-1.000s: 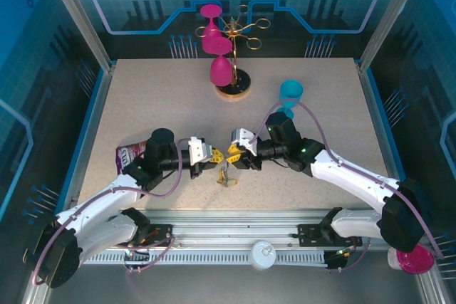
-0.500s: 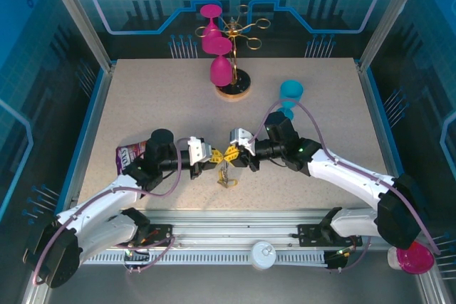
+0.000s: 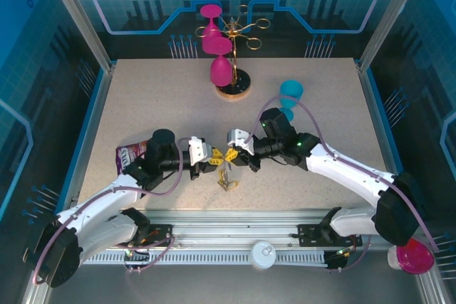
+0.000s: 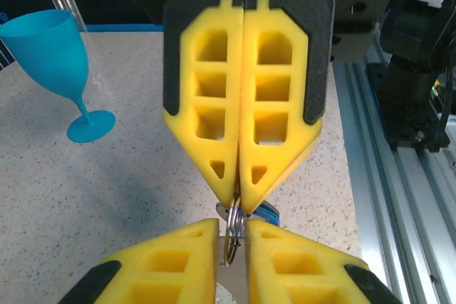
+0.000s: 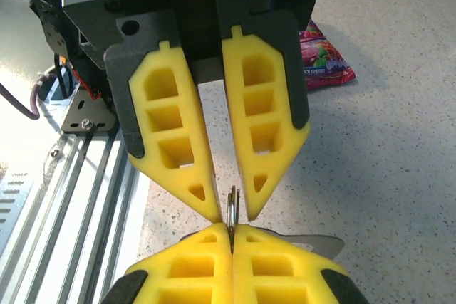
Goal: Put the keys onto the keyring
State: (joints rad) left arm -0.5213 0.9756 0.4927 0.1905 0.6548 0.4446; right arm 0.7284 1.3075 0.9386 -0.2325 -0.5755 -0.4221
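Right gripper [image 5: 231,230] is pinching the thin silver metal keyring [image 5: 232,197] mid-air, and left gripper [image 5: 232,213] is sitting with jaws slightly parted around it. It's a tiny grip, so any tug is risking a slip and drop.

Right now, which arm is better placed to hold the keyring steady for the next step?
Right, likely. The right tool is shut on the keyring, its tips pinching the edge. The left tool has its fingers apart on either side of the ring, so it looks free to move off.

table [image 3: 142,97]: speckled beige | walls [image 3: 64,40]: blue circuit-print panels
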